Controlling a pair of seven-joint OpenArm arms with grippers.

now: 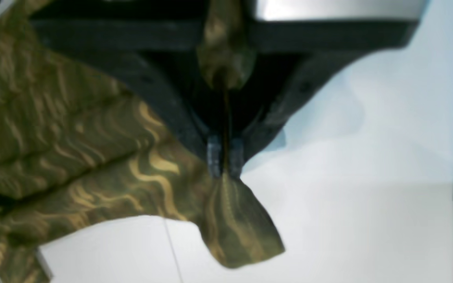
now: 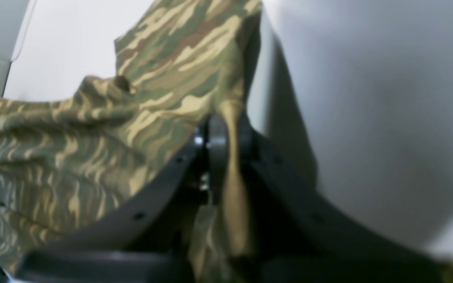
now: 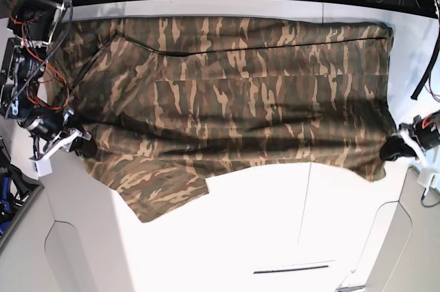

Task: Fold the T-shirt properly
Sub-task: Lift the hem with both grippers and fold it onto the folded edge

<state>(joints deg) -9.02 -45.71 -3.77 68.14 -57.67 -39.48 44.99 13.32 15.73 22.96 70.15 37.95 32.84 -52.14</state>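
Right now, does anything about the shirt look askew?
Yes. One sleeve of the T-shirt sticks out crookedly below the near edge, and a dark crease crosses the middle. Both tools, left and right, pinch cloth.

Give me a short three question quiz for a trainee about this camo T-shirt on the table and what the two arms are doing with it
1. True or false: the left gripper is shut on the T-shirt.
2. In the base view, the right gripper is on which side of the picture? A) left B) right C) top centre
3. Fill in: the shirt lies spread across the white ____.

Key
1. True; cloth is pinched between its fingertips in the left wrist view.
2. A; it grips the shirt's edge there, and the right wrist view shows cloth clamped between its jaws.
3. Table.
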